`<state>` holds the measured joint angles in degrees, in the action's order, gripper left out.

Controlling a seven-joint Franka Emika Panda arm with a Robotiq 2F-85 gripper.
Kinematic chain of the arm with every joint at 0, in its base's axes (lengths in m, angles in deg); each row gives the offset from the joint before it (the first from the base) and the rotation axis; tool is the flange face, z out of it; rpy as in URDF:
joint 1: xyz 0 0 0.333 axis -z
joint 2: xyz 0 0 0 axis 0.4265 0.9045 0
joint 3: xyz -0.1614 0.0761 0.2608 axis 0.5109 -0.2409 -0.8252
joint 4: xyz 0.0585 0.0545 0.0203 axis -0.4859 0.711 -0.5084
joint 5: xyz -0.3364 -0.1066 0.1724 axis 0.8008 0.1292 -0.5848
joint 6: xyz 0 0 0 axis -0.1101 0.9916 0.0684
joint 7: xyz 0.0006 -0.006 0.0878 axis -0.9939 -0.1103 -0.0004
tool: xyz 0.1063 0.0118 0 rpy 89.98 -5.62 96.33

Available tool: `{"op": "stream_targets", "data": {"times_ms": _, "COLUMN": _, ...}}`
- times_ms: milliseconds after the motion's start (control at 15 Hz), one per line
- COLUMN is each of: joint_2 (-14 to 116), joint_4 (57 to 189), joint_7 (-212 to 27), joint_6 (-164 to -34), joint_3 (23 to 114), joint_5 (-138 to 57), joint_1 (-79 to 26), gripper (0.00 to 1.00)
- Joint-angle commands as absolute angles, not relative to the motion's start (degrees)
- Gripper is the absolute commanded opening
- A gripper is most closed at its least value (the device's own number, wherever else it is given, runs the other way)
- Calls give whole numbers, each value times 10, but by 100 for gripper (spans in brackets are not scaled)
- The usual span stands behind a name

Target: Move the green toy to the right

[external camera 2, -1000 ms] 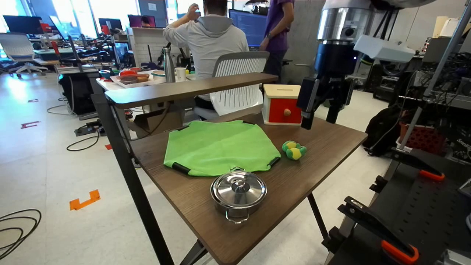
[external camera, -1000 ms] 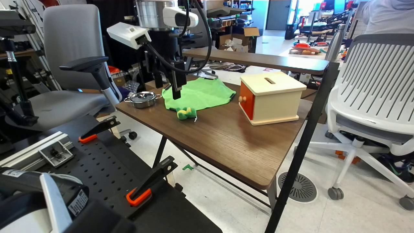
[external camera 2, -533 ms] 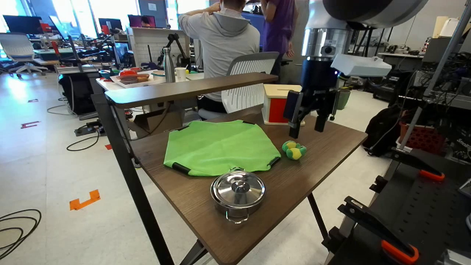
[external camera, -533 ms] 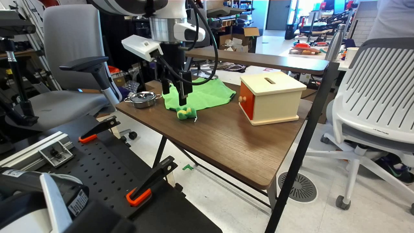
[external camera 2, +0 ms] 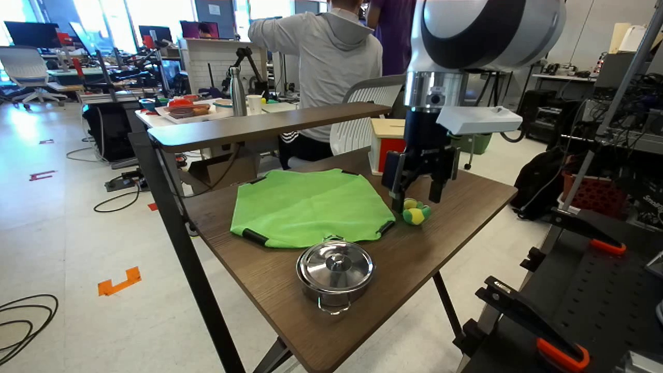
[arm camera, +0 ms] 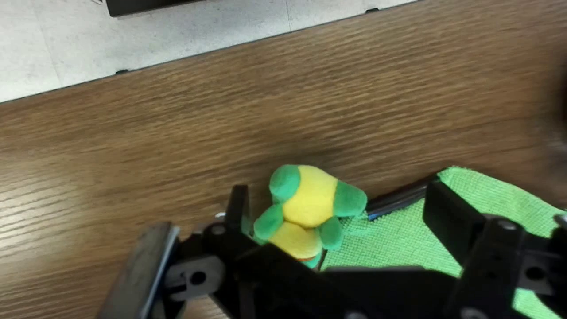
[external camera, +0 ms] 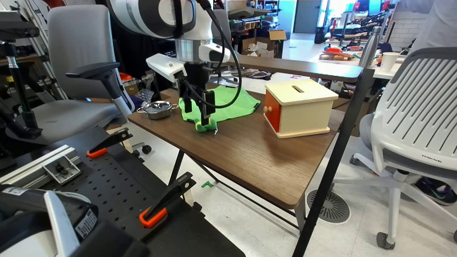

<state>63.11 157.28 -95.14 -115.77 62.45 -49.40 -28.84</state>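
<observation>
The green toy, lumpy with yellow patches, lies on the brown table at the edge of the light-green cloth. It shows in both exterior views [external camera: 212, 125] [external camera 2: 416, 214] and in the wrist view [arm camera: 309, 201]. My gripper [external camera: 196, 117] [external camera 2: 417, 203] points down, low over the toy. In the wrist view the gripper [arm camera: 340, 206] is open, with the toy between its fingers, much nearer the left finger. Its lower end is partly hidden by the gripper. In an exterior view one finger covers part of the toy. I cannot tell whether a finger touches it.
The light-green cloth [external camera: 246, 103] [external camera 2: 311, 207] [arm camera: 385, 241] lies flat beside the toy. A lidded metal pot [external camera: 157, 111] [external camera 2: 336, 277] stands on the table [external camera: 257, 160] [external camera 2: 399, 269]. A wooden box [external camera: 305, 116] with a red door stands there too. A raised shelf [external camera: 285, 65] runs along one side.
My gripper has come down and across to the toy: rightward in one camera's frames, leftward in the other's. The toy has not moved. The fingers stay open. A person and a chair behind have shifted.
</observation>
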Motion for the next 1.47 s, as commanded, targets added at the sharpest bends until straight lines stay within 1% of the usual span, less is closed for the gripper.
{"op": "stream_targets", "data": {"times_ms": 0, "joint_2": 652, "joint_4": 1542, "joint_7": -964, "joint_6": -1133, "joint_3": 630, "joint_5": -484, "joint_1": -297, "gripper": 74}}
{"op": "stream_targets", "data": {"times_ms": 133, "joint_2": 658, "joint_4": 1534, "joint_7": -963, "joint_6": -1130, "joint_3": 629, "joint_5": -487, "joint_1": -295, "gripper": 71}}
{"op": "stream_targets", "data": {"times_ms": 267, "joint_2": 662, "joint_4": 1528, "joint_7": -965, "joint_6": -1125, "joint_3": 631, "joint_5": -486, "joint_1": -296, "gripper": 56}}
{"op": "stream_targets", "data": {"times_ms": 333, "joint_2": 665, "joint_4": 1524, "joint_7": -966, "joint_6": -1123, "joint_3": 632, "joint_5": -485, "joint_1": -296, "gripper": 47}}
{"op": "stream_targets", "data": {"times_ms": 467, "joint_2": 666, "joint_4": 1520, "joint_7": -967, "joint_6": -1120, "joint_3": 633, "joint_5": -485, "joint_1": -296, "gripper": 33}}
{"op": "stream_targets", "data": {"times_ms": 667, "joint_2": 662, "joint_4": 1519, "joint_7": -962, "joint_6": -1118, "joint_3": 631, "joint_5": -489, "joint_1": -291, "gripper": 10}}
{"op": "stream_targets", "data": {"times_ms": 733, "joint_2": 660, "joint_4": 1519, "joint_7": -962, "joint_6": -1118, "joint_3": 632, "joint_5": -489, "joint_1": -290, "gripper": 4}}
{"op": "stream_targets", "data": {"times_ms": 800, "joint_2": 660, "joint_4": 1518, "joint_7": -962, "joint_6": -1118, "joint_3": 632, "joint_5": -490, "joint_1": -290, "gripper": 1}}
{"op": "stream_targets", "data": {"times_ms": 867, "joint_2": 660, "joint_4": 1516, "joint_7": -960, "joint_6": -1113, "joint_3": 631, "joint_5": -492, "joint_1": -288, "gripper": 0}}
{"op": "stream_targets", "data": {"times_ms": 1133, "joint_2": 660, "joint_4": 1508, "joint_7": -960, "joint_6": -1100, "joint_3": 632, "joint_5": -493, "joint_1": -284, "gripper": 0}}
{"op": "stream_targets", "data": {"times_ms": 1400, "joint_2": 631, "joint_4": 1525, "joint_7": -939, "joint_6": -1078, "joint_3": 621, "joint_5": -506, "joint_1": -268, "gripper": 0}}
